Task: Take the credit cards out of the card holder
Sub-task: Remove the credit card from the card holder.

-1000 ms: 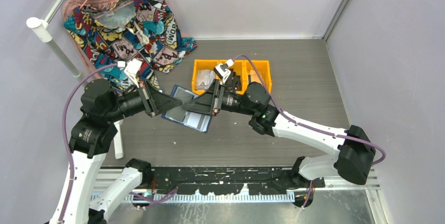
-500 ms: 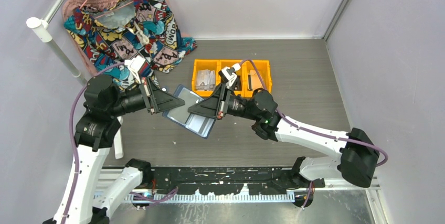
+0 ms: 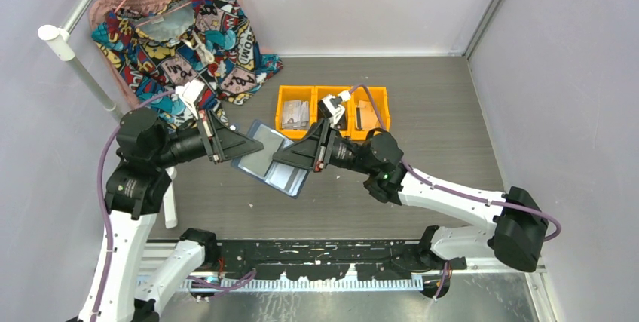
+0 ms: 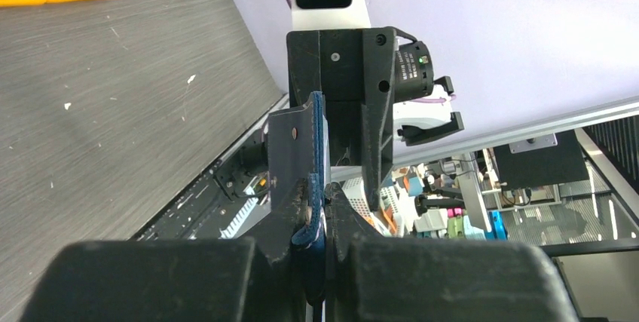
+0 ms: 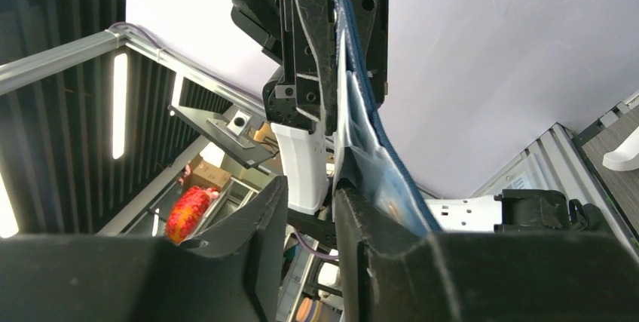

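The navy card holder [image 3: 269, 157] hangs open in the air between my two grippers, its lighter blue inside facing up. My left gripper [image 3: 255, 148] is shut on its left edge; the left wrist view shows the navy edge [image 4: 318, 133] pinched between the fingers of the left gripper [image 4: 325, 201]. My right gripper [image 3: 279, 159] is open at the holder's right half. In the right wrist view the pale blue pocketed inside [image 5: 362, 141] lies against the outer side of one finger, and the gap between the fingers of the right gripper [image 5: 310, 186] is empty. No credit cards show.
Three yellow bins [image 3: 377, 96] stand behind the holder, with a grey papery stack [image 3: 294, 115] and black items [image 3: 338, 117] in them. A patterned garment [image 3: 181, 35] lies at the back left beside a white post [image 3: 75, 62]. Grey walls close the sides.
The right gripper has shifted a little to the right along the holder. The left gripper and the holder have lifted slightly and tilted. The left grip stays shut.
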